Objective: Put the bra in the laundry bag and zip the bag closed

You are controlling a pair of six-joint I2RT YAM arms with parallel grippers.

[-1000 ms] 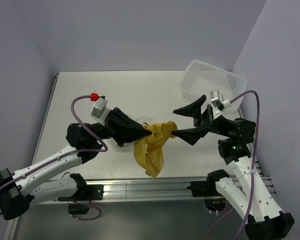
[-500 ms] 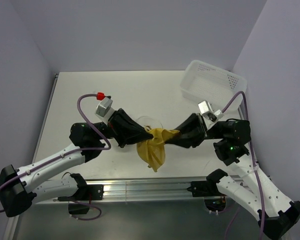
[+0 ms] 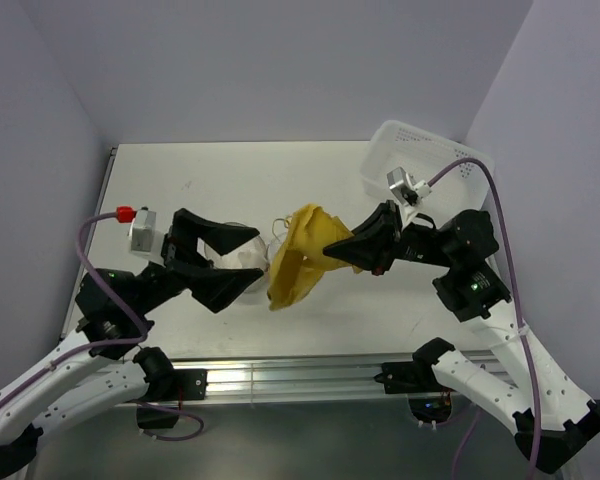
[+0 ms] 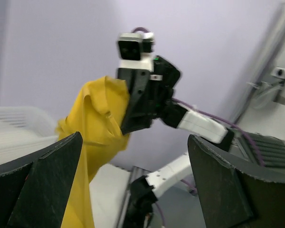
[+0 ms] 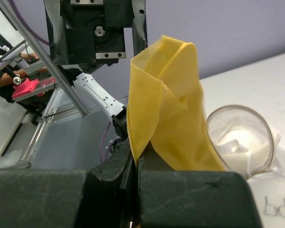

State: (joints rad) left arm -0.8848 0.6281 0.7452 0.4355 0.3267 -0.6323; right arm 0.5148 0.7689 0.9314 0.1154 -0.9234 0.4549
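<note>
The mustard-yellow bra (image 3: 298, 258) hangs above the table's middle, pinched at one edge by my right gripper (image 3: 327, 248), which is shut on it. In the right wrist view the fabric (image 5: 173, 118) rises out of the closed jaws (image 5: 137, 161). The laundry bag (image 3: 246, 256), a round cream mesh pouch, lies open on the table just left of the bra, its mouth showing in the right wrist view (image 5: 240, 137). My left gripper (image 3: 257, 260) is open in the air, high above the table, holding nothing. Its wide-set fingers (image 4: 42, 180) frame the hanging bra (image 4: 97, 123).
A white perforated plastic basket (image 3: 420, 160) stands at the back right corner, close behind the right arm, and also shows at the left wrist view's left edge (image 4: 14, 133). The aluminium rail (image 3: 300, 378) runs along the table's near edge.
The left gripper let go of the bra, opened wide and drew back to the left. The right gripper shut on the bra.
</note>
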